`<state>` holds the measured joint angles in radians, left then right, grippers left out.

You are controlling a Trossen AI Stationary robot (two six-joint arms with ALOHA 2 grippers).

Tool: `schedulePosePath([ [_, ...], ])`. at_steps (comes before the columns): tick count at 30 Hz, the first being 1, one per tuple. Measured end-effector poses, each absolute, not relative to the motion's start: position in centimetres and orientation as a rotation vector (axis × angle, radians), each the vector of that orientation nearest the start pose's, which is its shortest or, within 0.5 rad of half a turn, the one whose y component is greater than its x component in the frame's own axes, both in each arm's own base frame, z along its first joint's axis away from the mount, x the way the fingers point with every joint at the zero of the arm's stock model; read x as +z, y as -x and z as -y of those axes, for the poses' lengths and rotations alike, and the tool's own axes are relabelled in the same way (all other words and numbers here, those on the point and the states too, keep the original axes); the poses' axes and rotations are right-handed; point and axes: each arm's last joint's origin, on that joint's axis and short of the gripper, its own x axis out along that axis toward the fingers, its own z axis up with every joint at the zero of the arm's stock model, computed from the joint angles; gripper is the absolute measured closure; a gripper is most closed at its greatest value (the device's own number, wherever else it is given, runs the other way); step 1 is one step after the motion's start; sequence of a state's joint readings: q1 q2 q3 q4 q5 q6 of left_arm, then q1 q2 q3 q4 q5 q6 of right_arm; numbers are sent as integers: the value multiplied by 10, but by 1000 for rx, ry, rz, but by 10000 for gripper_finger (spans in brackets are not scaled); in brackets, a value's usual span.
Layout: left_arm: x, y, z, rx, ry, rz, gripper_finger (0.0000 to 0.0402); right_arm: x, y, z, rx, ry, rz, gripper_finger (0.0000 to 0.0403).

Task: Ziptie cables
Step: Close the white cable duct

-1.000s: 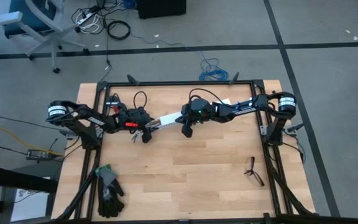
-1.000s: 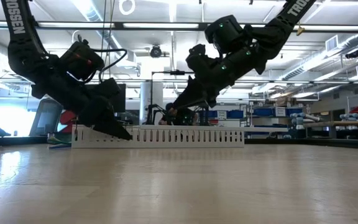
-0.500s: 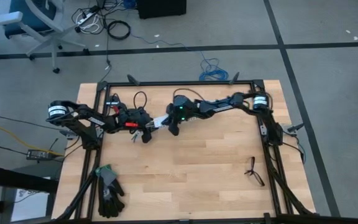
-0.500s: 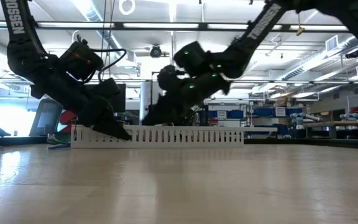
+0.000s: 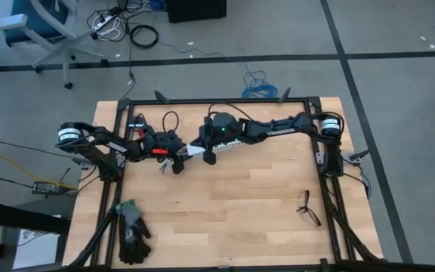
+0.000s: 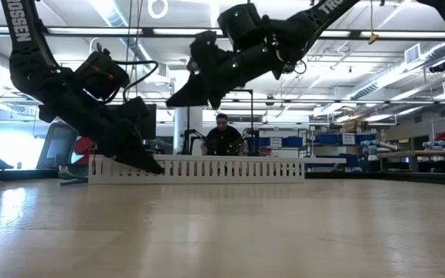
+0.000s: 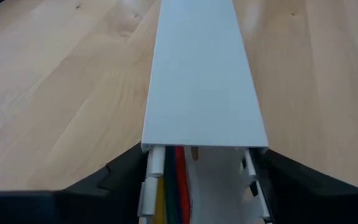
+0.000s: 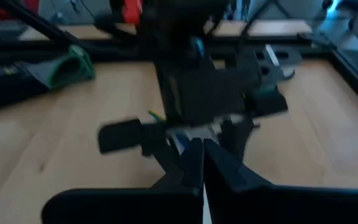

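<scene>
Seemingly, no tying has begun: the cables (image 7: 166, 180) lie inside the white slotted duct (image 7: 201, 74) on the worktop (image 5: 232, 211), and no ziptie is seen. The left pincer (image 5: 177, 161) is spread around the duct's end. The right pincer (image 5: 209, 158), fingers together and empty, hangs above the duct. The ziptie must next be found.

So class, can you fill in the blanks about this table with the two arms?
1. The slotted strip gripped by the left pincer is ___ in colour.
2. The right pincer hangs above the strip with its fingers ___.
3. Seen from above, the dark gloves lie near the table's lower ___ corner.
4. The spectacles lie on the robot's ___ side.

Missing words: white; shut; left; right
</scene>
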<state>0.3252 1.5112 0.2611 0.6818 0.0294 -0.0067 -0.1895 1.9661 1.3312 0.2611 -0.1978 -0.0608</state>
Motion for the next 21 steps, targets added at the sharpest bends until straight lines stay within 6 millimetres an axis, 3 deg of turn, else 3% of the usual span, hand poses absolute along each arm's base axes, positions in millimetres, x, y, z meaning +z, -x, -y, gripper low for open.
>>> schedulePosePath([
  [10,100,-207,-69,294,111,-576,70,211,-435,79,-32,-15,-423,403],
  [16,110,-205,-68,279,110,-531,66,207,-429,80,-81,-20,-518,403],
  [21,115,-194,-64,279,112,-539,70,217,-417,79,-133,-7,-597,403],
])
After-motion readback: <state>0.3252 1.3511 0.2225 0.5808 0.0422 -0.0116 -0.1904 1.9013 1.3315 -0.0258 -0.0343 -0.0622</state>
